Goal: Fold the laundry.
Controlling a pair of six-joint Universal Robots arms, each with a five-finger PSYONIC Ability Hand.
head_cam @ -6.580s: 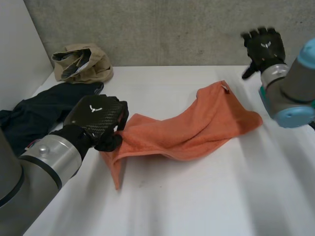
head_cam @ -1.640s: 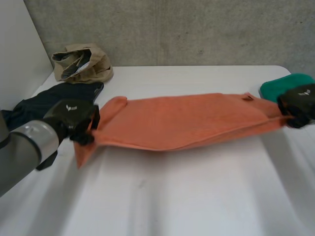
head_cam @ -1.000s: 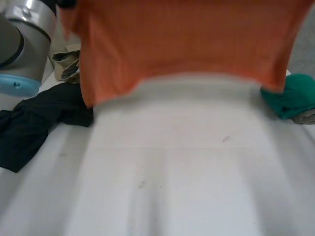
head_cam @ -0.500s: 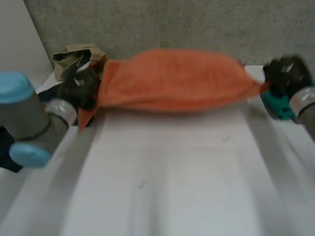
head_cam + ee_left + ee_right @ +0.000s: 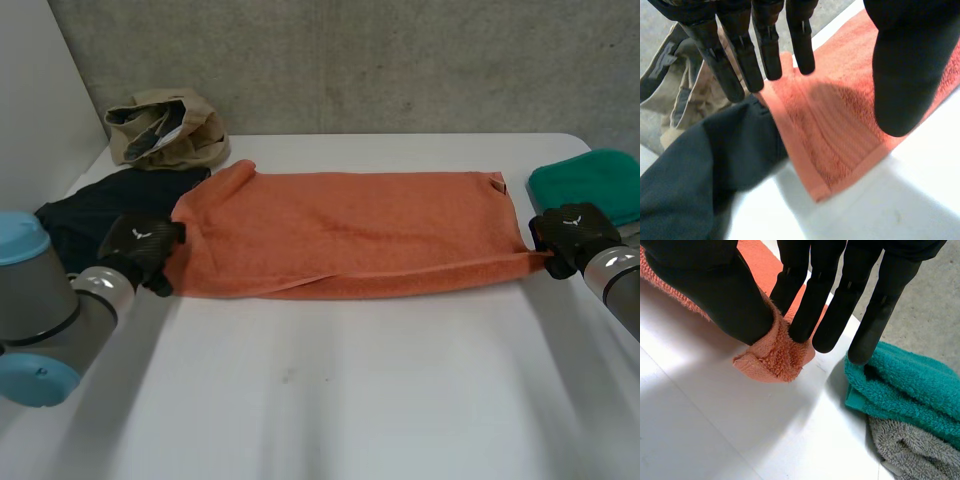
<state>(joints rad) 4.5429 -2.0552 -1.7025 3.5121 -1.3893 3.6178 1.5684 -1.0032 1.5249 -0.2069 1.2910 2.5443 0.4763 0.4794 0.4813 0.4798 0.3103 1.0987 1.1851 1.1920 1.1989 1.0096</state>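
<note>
Head view has the white counter [image 5: 380, 400] running from the near edge to the grey wall, and the orange towel [image 5: 350, 235] lies spread flat across its far half, long side running from left to right, with the near long edge doubled into a thin fold. A dark garment [image 5: 90, 205] lies crumpled at the counter's left side, touching the orange towel's left short edge. A tan garment [image 5: 165, 130] sits bunched in the far left corner, just behind the dark one. A folded green towel [image 5: 590, 180] rests at the right edge of the counter, near the orange towel's right end but apart from it; in the right wrist view it lies on top of a grey towel [image 5: 910, 450]. The left hand [image 5: 145, 250] is at the orange towel's near left corner. In the left wrist view its fingers [image 5: 767, 45] are straight and spread well away from the thumb, holding nothing, with the corner lying flat on the counter beneath the palm. The right hand [image 5: 570, 235] is at the near right corner. In the right wrist view its fingers [image 5: 815, 295] and thumb pinch that corner into a small bunch that touches the counter, just beside the green towel.
</note>
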